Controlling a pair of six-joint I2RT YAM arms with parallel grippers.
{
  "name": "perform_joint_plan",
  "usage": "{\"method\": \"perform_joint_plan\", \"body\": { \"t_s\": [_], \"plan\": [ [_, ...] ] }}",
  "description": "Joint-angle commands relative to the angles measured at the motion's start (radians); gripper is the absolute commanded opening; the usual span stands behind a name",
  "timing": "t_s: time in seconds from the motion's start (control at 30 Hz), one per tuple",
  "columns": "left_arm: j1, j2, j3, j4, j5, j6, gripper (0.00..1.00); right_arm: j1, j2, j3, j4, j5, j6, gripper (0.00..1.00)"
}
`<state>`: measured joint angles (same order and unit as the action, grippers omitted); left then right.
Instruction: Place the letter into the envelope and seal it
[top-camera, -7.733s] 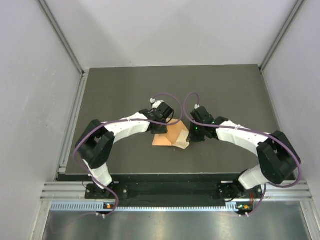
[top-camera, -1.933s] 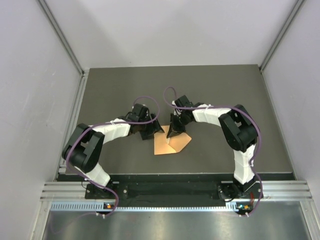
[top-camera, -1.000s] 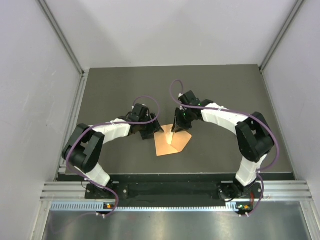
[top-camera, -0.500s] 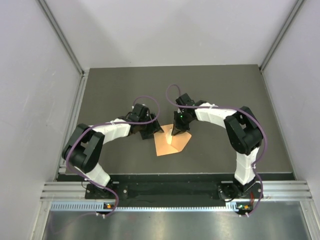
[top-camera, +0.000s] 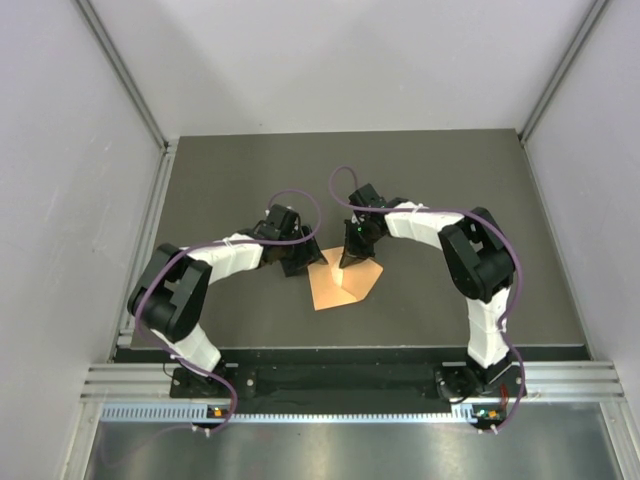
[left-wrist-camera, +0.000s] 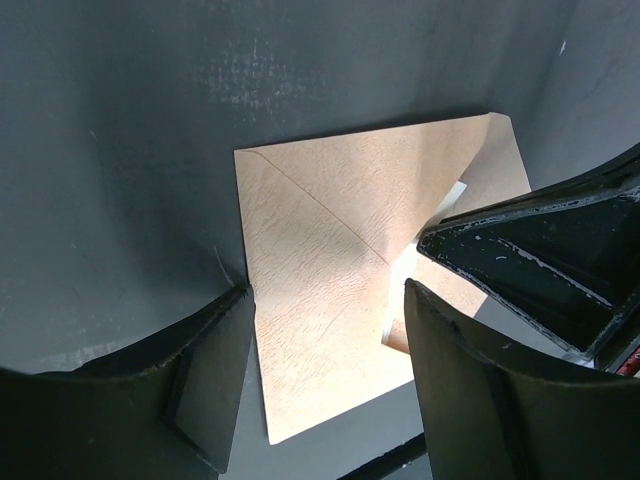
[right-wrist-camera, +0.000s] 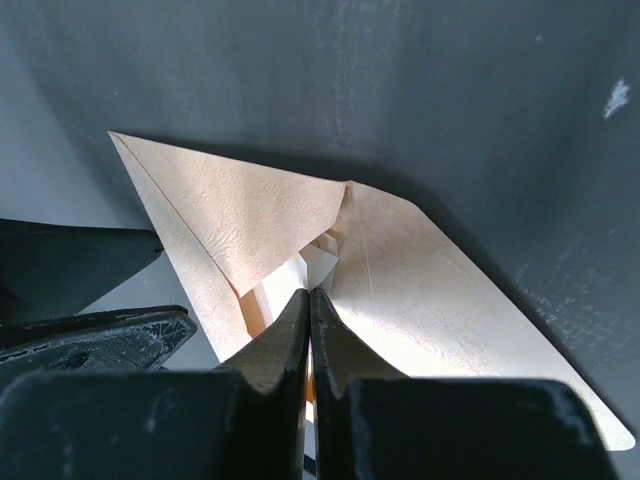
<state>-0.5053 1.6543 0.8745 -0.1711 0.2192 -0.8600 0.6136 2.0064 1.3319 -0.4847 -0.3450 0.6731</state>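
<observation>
The orange envelope (top-camera: 343, 284) lies on the dark table, flap side up. In the left wrist view the envelope (left-wrist-camera: 320, 300) lies under my open left gripper (left-wrist-camera: 328, 290), one finger at its left edge and the other over its right part. In the right wrist view the flap (right-wrist-camera: 240, 210) is lifted off the envelope body (right-wrist-camera: 440, 290), and the pale letter (right-wrist-camera: 318, 264) shows in the mouth. My right gripper (right-wrist-camera: 310, 293) is shut at the mouth with a thin pale sliver between its fingers. From above, the left gripper (top-camera: 300, 262) and right gripper (top-camera: 350, 258) flank the envelope's far edge.
The dark table (top-camera: 450, 190) is bounded by grey walls and a metal rail on the left (top-camera: 145, 240). The right gripper's black fingers (left-wrist-camera: 540, 250) cross the right side of the left wrist view, close to my left fingers.
My right gripper has shifted slightly toward the far side at the envelope's mouth. The left gripper and the envelope have stayed where they were.
</observation>
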Motion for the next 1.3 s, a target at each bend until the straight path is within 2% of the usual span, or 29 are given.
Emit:
{"method": "perform_joint_plan", "body": {
  "t_s": [0.0,0.13,0.17,0.2,0.37,0.8,1.13,1.23,1.27],
  "plan": [
    [-0.002,0.024,0.027,0.004,-0.014,0.021,0.66,0.003,-0.001,0.033,0.034,0.003,-0.007,0.0],
    [-0.002,0.022,0.024,-0.007,-0.029,0.021,0.66,-0.012,-0.06,-0.022,0.049,0.032,-0.001,0.0],
    [-0.002,0.021,0.021,-0.005,-0.03,0.019,0.66,-0.018,-0.069,-0.045,0.055,0.028,0.006,0.09],
    [-0.002,0.019,0.02,-0.004,-0.03,0.019,0.66,-0.021,-0.081,-0.054,0.067,0.02,0.008,0.33],
    [-0.002,0.013,0.006,0.001,-0.03,0.012,0.66,-0.028,-0.107,-0.083,0.089,-0.038,-0.006,0.37],
    [-0.002,0.027,0.009,0.03,-0.021,-0.002,0.66,-0.026,-0.038,-0.069,0.132,-0.109,0.022,0.26],
    [-0.002,0.045,0.034,0.025,-0.027,0.007,0.66,-0.028,-0.026,-0.051,0.078,-0.04,-0.018,0.22],
    [-0.002,0.051,0.04,0.024,-0.026,0.01,0.66,-0.026,-0.006,-0.039,0.116,-0.083,-0.03,0.11],
    [-0.002,0.053,0.043,0.022,-0.027,0.012,0.66,-0.028,0.005,-0.037,0.129,-0.116,-0.03,0.02]
  ]
}}
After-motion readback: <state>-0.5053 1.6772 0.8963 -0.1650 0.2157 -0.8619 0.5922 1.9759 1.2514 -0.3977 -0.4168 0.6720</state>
